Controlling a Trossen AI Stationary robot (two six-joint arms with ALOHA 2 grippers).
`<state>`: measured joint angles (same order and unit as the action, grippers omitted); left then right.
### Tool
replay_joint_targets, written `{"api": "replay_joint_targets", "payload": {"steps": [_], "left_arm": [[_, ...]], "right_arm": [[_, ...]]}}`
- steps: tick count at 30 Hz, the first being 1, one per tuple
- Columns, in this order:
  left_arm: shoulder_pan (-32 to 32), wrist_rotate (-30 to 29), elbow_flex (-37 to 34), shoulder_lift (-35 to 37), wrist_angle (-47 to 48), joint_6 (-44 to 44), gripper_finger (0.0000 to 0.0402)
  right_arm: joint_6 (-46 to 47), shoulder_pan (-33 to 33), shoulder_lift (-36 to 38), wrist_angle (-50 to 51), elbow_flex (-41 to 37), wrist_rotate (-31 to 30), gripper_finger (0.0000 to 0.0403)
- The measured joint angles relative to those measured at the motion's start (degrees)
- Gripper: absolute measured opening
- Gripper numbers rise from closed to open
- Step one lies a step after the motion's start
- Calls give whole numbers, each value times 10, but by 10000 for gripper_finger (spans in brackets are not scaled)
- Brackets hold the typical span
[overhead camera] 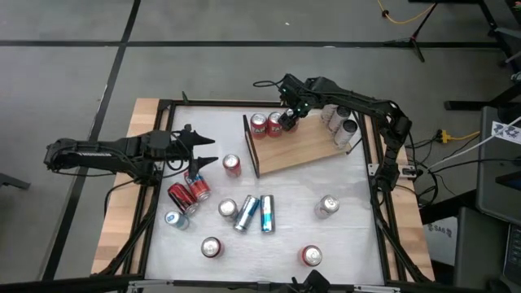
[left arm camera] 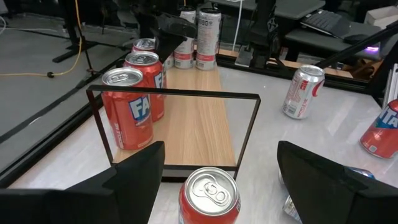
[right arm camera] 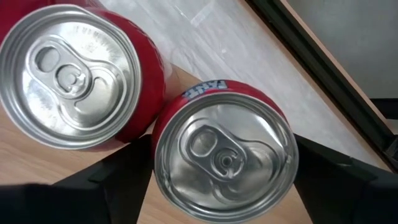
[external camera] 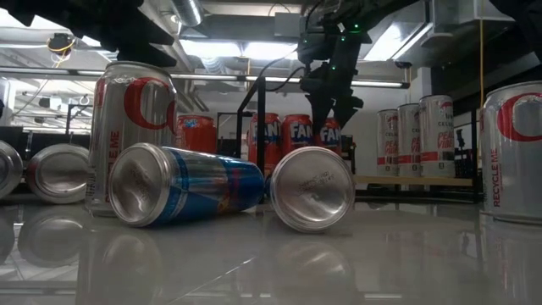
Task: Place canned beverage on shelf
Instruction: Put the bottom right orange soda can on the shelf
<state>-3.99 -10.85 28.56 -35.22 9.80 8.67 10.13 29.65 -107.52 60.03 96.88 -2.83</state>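
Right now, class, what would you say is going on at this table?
A two-armed robot is stocking cans onto a wooden shelf. The right gripper is directly over a red can standing on the shelf beside another red can, its fingers straddling it with no visible gap either side. The left gripper hovers open near a red can in front of the shelf. More cans lie scattered on the white table.

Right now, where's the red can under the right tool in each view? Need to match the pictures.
High: red can at the shelf's railed end, beside another red can, right tool over it.
Low: centre background, under the tool, can mostly hidden.
Left wrist: second can back behind the dark rail.
Right wrist: can top between the fingers.
Shared landmark: the shelf's rail.
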Motion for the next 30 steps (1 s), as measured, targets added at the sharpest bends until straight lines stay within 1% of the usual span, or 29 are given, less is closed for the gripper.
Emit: {"api": "replay_joint_targets", "payload": {"steps": [17, 30], "left_arm": [[0, 0, 0, 0, 0, 0, 302], [0, 0, 0, 0, 0, 0, 302]], "right_arm": [[2, 0, 0, 0, 0, -5, 341], [3, 0, 15, 2, 5, -6, 341]]}}
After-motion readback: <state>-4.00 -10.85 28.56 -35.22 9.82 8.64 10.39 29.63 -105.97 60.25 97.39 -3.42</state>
